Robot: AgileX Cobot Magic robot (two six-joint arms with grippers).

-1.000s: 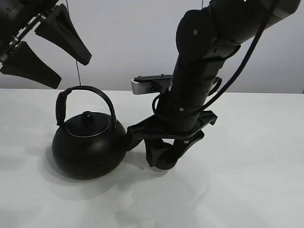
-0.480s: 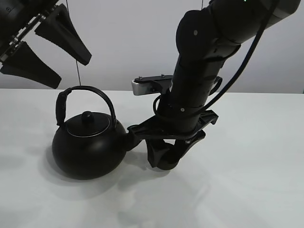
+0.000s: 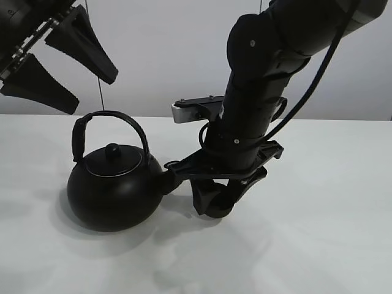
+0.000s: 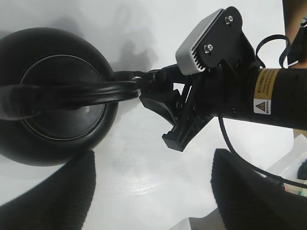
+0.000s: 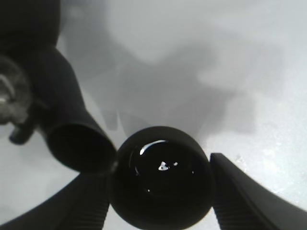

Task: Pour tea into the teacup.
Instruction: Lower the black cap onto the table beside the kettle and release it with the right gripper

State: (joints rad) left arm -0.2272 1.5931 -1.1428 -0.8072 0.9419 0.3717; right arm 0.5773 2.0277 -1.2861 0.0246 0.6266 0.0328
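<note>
A round black kettle (image 3: pixel 113 184) with an arched handle stands on the white table (image 3: pixel 318 233), its spout (image 3: pixel 168 180) pointing right. My right gripper (image 3: pixel 214 202) hangs just off the spout tip, shut on the teacup (image 5: pixel 160 191). The right wrist view shows this small black cup between the two fingers, with a glint of liquid inside and the spout mouth (image 5: pixel 79 146) close beside its rim. In the exterior view the fingers mostly hide the cup. My left gripper (image 3: pixel 90 92) is open and empty, high above the kettle (image 4: pixel 57 96).
The table's far edge meets a pale wall behind the kettle. In the left wrist view a white object's corner (image 4: pixel 292 167) shows beyond the right arm. The right arm's forearm and cable (image 3: pixel 306 92) rise over the table's middle.
My right gripper has edged slightly to the right with the teacup, staying by the spout. The left gripper and the kettle have not moved.
</note>
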